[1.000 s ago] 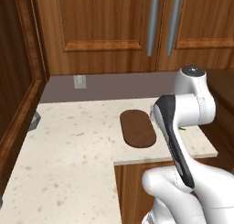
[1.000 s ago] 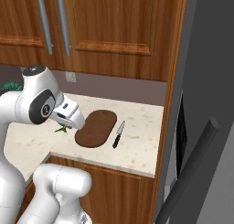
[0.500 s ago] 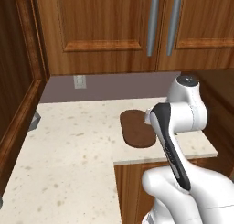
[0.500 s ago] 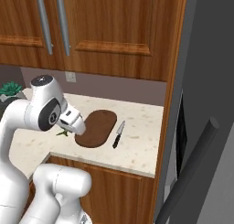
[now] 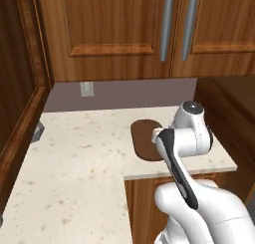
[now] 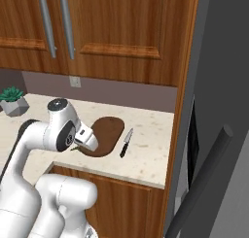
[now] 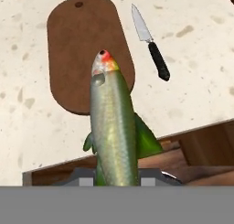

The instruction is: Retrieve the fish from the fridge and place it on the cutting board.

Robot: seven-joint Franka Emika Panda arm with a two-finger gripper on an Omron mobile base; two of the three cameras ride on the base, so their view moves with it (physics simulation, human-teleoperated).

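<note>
Tool (image 7: 118,184) apparently grips fish (image 7: 114,131) above cutting board (image 7: 77,40).

My white arm with dark joints (image 5: 182,143) bends over the right end of the speckled cream stone counter (image 5: 79,163). It hides the right side of the flat dark brown board with rounded corners (image 5: 144,138), which lies on the counter. Behind the counter is a grey wall with a small white outlet (image 5: 86,89). Above hang brown wooden cabinets with two long silver handles (image 5: 177,24).
</note>
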